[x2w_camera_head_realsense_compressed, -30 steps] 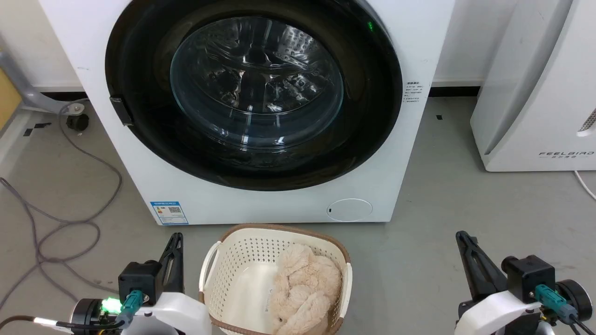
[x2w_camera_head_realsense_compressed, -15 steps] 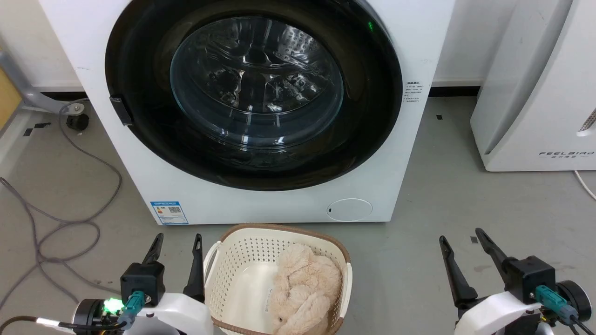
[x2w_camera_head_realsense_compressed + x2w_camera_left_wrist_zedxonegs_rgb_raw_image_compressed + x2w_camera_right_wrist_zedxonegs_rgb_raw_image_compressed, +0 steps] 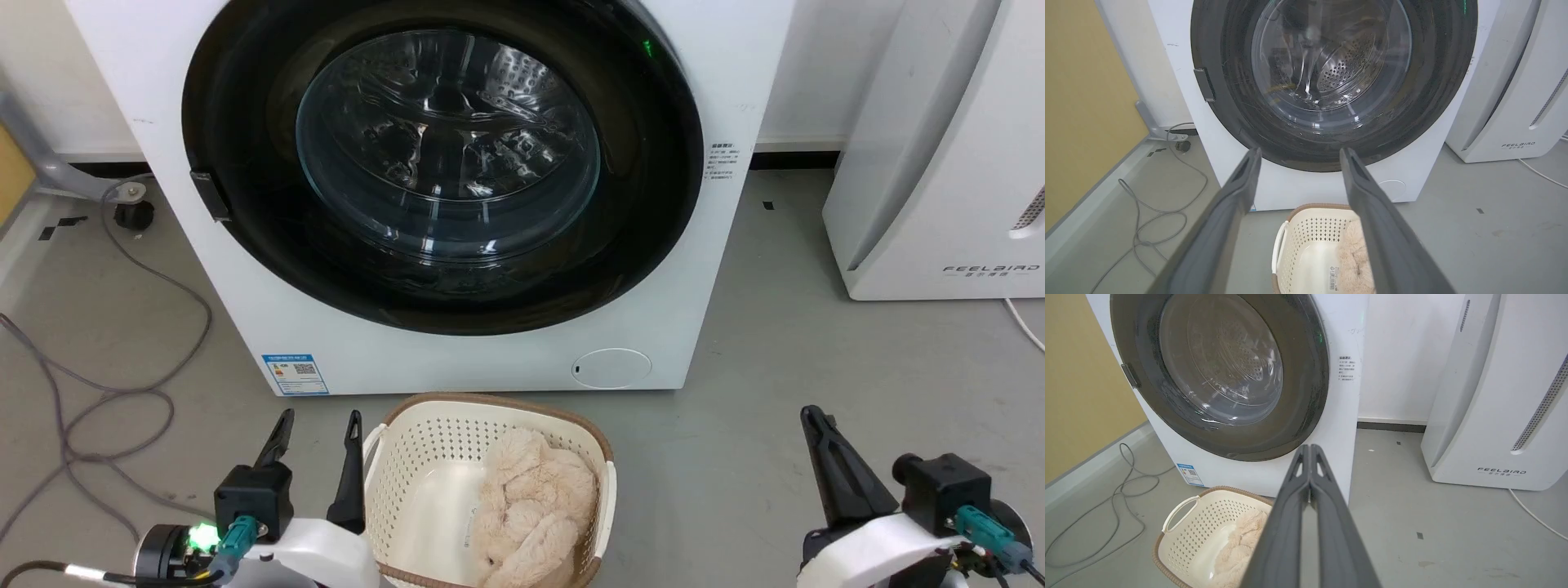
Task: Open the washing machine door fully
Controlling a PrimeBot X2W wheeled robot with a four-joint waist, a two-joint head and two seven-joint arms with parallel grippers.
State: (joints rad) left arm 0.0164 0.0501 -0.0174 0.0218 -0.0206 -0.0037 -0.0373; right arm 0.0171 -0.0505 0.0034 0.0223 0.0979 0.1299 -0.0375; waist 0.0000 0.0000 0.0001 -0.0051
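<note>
Noted white on the washing machine [image 3: 743, 82]; glossy black around clear glass on the washing machine door [image 3: 645, 204]. Blue label [image 3: 295, 374] low on machine front. Before machine: cream perforated basket [image 3: 424, 445], brown rim, beige plush [image 3: 531, 498].

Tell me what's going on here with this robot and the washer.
A two-armed robot faces the washing machine, set to open the washing machine door, which is shut flush against the front. Neither gripper touches it: the left gripper hangs open low beside a laundry basket holding a fluffy beige item, and the right gripper is shut, low over the floor on the other side.
</note>
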